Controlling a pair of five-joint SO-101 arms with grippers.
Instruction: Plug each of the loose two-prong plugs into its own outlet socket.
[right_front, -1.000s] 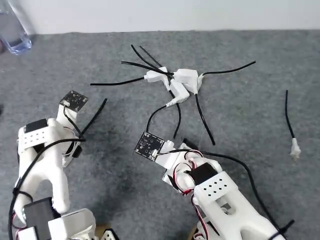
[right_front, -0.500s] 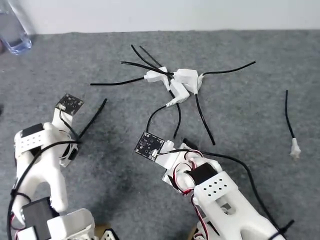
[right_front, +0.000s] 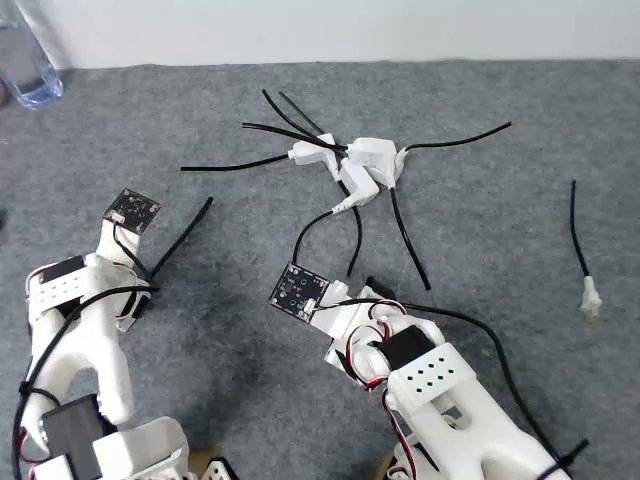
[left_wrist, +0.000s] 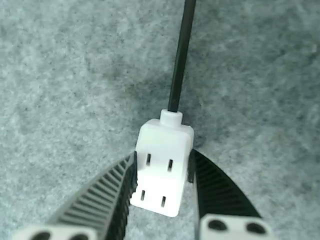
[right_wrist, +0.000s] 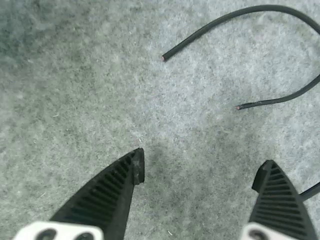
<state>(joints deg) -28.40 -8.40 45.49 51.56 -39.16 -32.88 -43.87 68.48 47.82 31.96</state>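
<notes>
White outlet socket (left_wrist: 163, 172) sits between left gripper (left_wrist: 163, 155) fingers (left_wrist: 115, 192).

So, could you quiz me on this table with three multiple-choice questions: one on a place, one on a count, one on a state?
1. Where does the lone white plug lie?
A. on the grey mat, far right, apart from the plug cluster
B. stacked on another plug
C. hanging off the table edge

2. How many slots show on the socket between the left gripper fingers?
A. two
B. four
C. six

3. The right gripper is:
A. shut on a cord
B. shut on a plug
C. open over bare mat

Answers: 1 A, it lies alone; 2 B, two pairs show; 3 C, nothing sits between its spread fingers.
</notes>
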